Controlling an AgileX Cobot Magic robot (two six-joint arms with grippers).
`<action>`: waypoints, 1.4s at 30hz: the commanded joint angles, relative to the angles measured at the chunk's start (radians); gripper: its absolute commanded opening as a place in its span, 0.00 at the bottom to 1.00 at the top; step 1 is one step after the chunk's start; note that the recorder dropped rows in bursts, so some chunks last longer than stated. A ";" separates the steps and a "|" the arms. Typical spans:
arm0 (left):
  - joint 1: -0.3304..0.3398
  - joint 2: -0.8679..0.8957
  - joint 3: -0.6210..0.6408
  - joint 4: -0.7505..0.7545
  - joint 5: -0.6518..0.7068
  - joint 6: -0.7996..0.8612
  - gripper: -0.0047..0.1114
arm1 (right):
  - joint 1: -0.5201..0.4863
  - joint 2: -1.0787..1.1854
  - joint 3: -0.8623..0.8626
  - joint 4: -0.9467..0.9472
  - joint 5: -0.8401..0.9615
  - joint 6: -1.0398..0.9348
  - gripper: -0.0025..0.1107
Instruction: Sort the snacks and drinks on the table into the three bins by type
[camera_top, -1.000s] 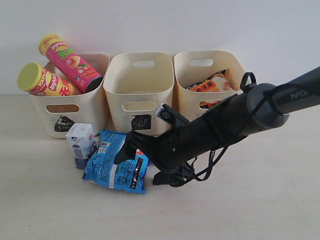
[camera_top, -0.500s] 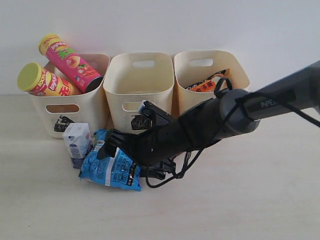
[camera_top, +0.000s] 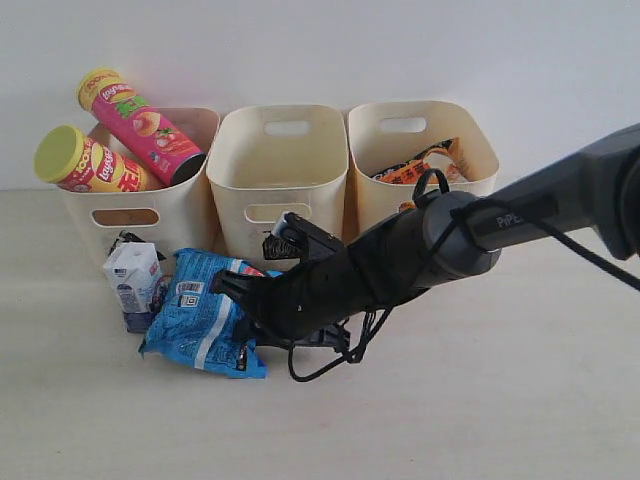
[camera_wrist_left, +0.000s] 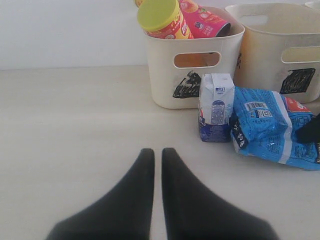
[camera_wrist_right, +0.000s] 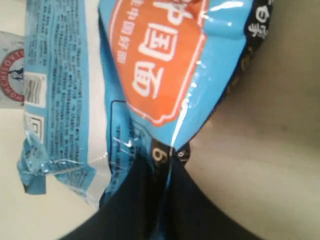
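Because the left gripper (camera_wrist_left: 156, 152) hangs closed and empty over bare surface (camera_top: 500, 420), well apart from everything, the risk lies with the other arm. The right gripper (camera_wrist_right: 161, 167) is pinched narrow on one edge of the blue noodle packet (camera_top: 195, 320), which lies flat on the surface in front of the bins. That hold is thin film only, so the crinkly wrapper could slide out once its weight hangs from the jaws.

Just beside the packet, touching or nearly so, stands the white carton (camera_top: 130, 280). A lift that drags sideways could tip the carton over.

Behind them, the left bin (camera_top: 190, 215) holds the pink tube (camera_top: 140, 122) and the yellow-red tube (camera_top: 90, 165), both leaning out over its rim; a wide swing could knock them. The middle bin (camera_top: 280, 175) looks empty. The right bin (camera_top: 385, 205) holds an orange packet (camera_top: 425, 165), so it is probably the target, and a limp packet could catch on its rim.
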 joint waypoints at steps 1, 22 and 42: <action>0.002 -0.003 -0.001 -0.011 -0.002 0.003 0.08 | -0.008 -0.050 0.017 -0.091 -0.017 -0.011 0.02; 0.002 -0.003 -0.001 -0.011 -0.002 0.003 0.08 | -0.157 -0.275 0.136 -0.286 0.172 -0.088 0.02; 0.002 -0.003 -0.001 -0.011 -0.002 0.003 0.08 | -0.133 -0.237 0.130 -0.376 -0.028 -0.151 0.93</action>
